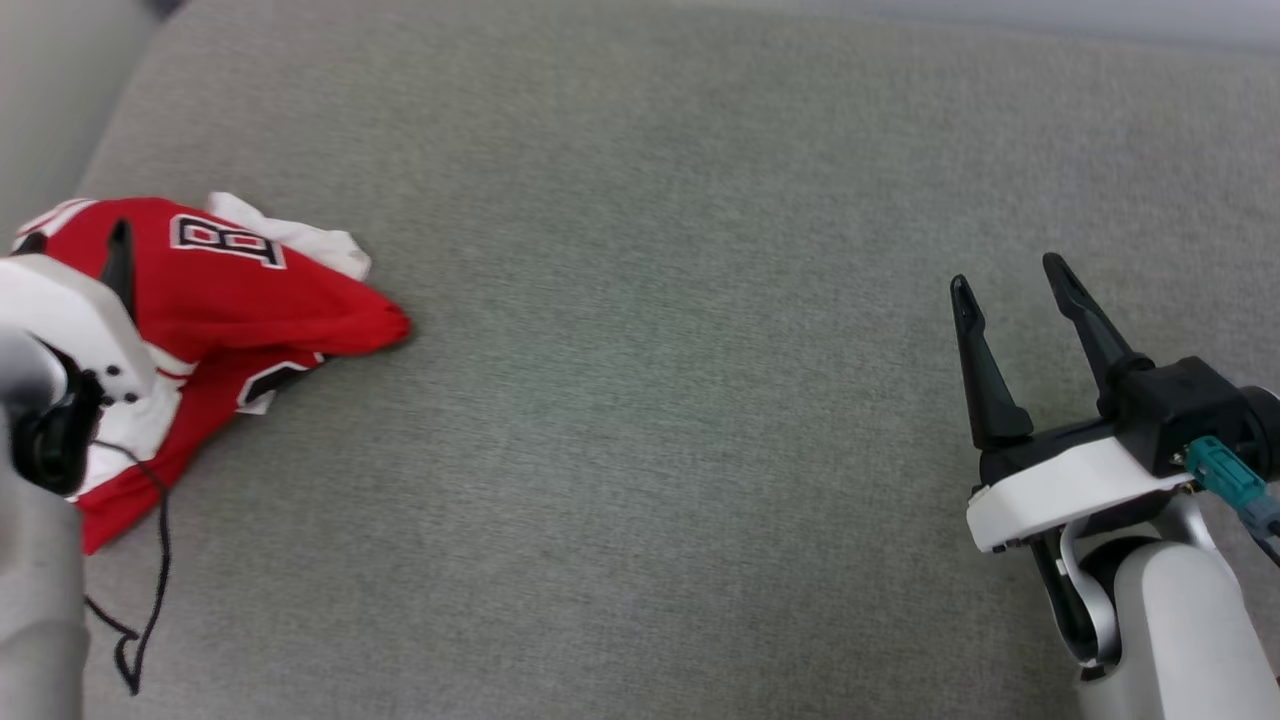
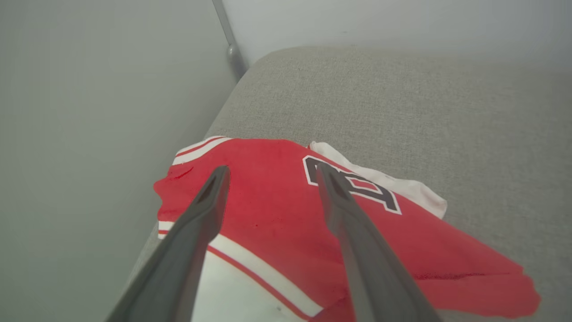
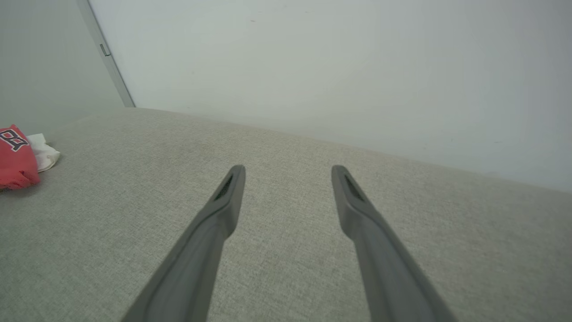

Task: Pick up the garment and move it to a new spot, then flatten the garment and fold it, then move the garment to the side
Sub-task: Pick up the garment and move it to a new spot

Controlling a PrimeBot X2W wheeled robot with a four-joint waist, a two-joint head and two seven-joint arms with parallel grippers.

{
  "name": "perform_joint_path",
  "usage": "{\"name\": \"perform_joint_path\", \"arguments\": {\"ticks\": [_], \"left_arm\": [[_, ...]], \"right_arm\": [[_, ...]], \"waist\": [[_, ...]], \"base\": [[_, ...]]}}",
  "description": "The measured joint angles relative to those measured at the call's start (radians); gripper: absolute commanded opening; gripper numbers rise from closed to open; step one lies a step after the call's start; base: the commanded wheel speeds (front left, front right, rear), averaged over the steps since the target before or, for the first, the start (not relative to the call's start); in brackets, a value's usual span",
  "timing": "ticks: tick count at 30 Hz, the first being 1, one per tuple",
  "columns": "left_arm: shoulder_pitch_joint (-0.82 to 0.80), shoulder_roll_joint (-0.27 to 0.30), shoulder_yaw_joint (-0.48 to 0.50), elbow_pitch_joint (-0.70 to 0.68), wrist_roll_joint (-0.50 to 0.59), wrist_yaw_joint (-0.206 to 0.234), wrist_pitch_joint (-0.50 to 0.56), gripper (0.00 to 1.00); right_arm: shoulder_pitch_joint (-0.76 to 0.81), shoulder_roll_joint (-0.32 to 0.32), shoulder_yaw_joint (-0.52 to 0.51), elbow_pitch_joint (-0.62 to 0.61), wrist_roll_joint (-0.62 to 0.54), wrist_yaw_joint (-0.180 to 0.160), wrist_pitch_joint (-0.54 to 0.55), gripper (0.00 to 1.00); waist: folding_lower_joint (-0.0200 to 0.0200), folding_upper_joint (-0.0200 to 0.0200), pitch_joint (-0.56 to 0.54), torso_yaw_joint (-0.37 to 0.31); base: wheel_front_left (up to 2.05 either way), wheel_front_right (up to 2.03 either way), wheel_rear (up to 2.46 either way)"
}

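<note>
Grey fabric surface (image 1: 700, 300) — crumpled red garment (image 1: 250, 300) at left

So we had the garment (image 1: 250, 290) lying bunched right at the left edge of the surface (image 1: 650, 450), up against the side wall (image 2: 89, 134) and a fair way in front of the rear left corner. Our left gripper (image 2: 271, 169) sat over it, one finger on either side of the garment's middle. Our right gripper (image 1: 1008, 275) was way over near the right edge, well apart from the garment, over bare surface. The back wall (image 3: 313, 67) ran behind the rear edge.
</note>
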Motion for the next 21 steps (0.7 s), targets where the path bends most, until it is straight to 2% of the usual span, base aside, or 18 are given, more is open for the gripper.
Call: {"name": "perform_joint_path", "arguments": {"ticks": [7, 11, 13, 14, 15, 17, 21], "left_arm": [[0.006, 0.079, -0.050, 0.080, -0.135, -0.007, 0.293, 1.00], [0.017, 0.113, -0.071, 0.084, -0.212, -0.007, 0.411, 1.00], [0.019, 0.116, -0.078, 0.081, -0.244, -0.007, 0.425, 1.00], [0.019, 0.115, -0.078, 0.082, -0.261, -0.007, 0.428, 0.94], [0.020, 0.117, -0.079, 0.083, -0.275, -0.007, 0.430, 0.56], [0.024, 0.116, -0.082, 0.084, -0.283, -0.007, 0.417, 0.00], [0.028, 0.116, -0.087, 0.100, -0.273, -0.002, 0.351, 0.00]], "right_arm": [[-0.025, 0.000, 0.013, 0.023, 0.011, 0.000, -0.021, 1.00], [-0.035, 0.000, 0.020, 0.038, 0.016, 0.000, -0.027, 1.00], [-0.043, 0.000, 0.023, 0.042, 0.016, 0.000, -0.030, 1.00], [-0.048, 0.000, 0.024, 0.043, 0.017, 0.000, -0.030, 1.00], [-0.050, 0.000, 0.025, 0.044, 0.018, 0.000, -0.030, 1.00], [-0.051, 0.000, 0.026, 0.047, 0.018, 0.000, -0.030, 1.00], [-0.052, 0.000, 0.022, 0.056, 0.020, 0.000, -0.033, 1.00]], "waist": [[0.0000, 0.0000, 0.089, -0.062], [-0.0002, 0.0000, 0.115, -0.077], [-0.0001, 0.0000, 0.122, -0.080], [-0.0002, 0.0000, 0.124, -0.081], [-0.0002, 0.0000, 0.124, -0.081], [-0.0002, 0.0000, 0.121, -0.081], [-0.0002, 0.0000, 0.101, -0.080]], "base": [[0.00, 0.00, 0.00], [0.00, 0.00, 0.00], [0.00, 0.00, 0.00], [0.00, 0.00, 0.00], [0.00, 0.00, 0.00], [0.00, 0.00, 0.00], [0.00, 0.00, 0.00]]}}
